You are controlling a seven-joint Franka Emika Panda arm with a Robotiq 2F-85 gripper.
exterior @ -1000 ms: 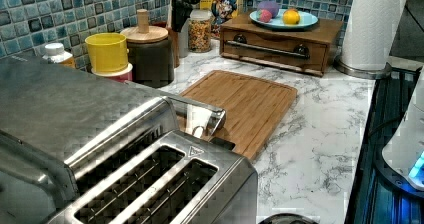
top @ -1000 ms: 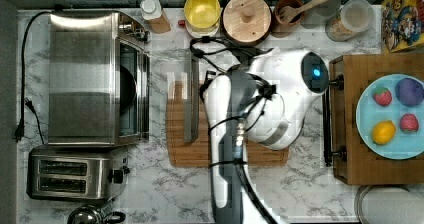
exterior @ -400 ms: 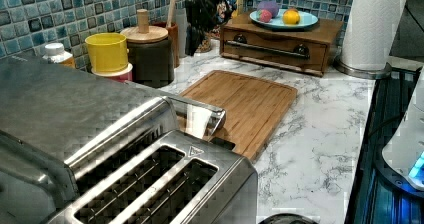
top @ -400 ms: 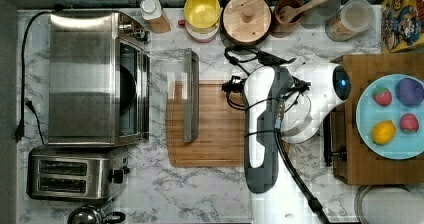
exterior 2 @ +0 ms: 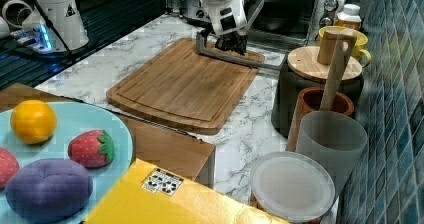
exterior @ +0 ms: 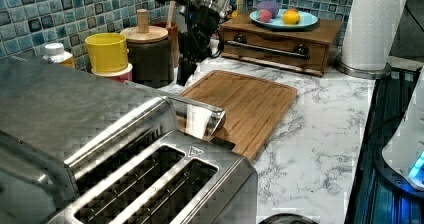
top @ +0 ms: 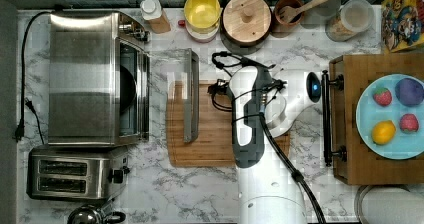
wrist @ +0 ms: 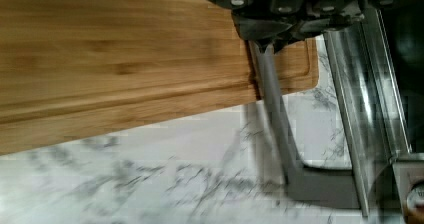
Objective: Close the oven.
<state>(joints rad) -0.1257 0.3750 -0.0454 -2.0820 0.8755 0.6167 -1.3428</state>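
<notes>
The stainless-steel oven (top: 85,79) stands at the top view's left with its door folded down flat and open. The door's long steel bar handle (top: 190,99) lies over the edge of the wooden cutting board (top: 215,149). My arm (top: 247,114) reaches over the board. My gripper (exterior 2: 230,44) points down right at the handle (exterior 2: 225,54), near its end toward the tiled wall. In the wrist view the handle (wrist: 277,124) runs out from under the gripper (wrist: 267,39) to its bracket. The left view has the gripper (exterior: 185,76) just beyond the handle (exterior: 200,106).
A two-slot toaster (top: 70,176) sits beside the oven. A yellow cup (top: 202,9), a wooden-lidded canister (top: 247,14) and a utensil pot (top: 290,14) line the back wall. A wooden box with a fruit plate (top: 390,114) is at the top view's right, a paper-towel roll (exterior: 375,24) beyond it.
The arm swung toward the top view's right, away from the handle, then came back left toward it. The oven door stayed down.
</notes>
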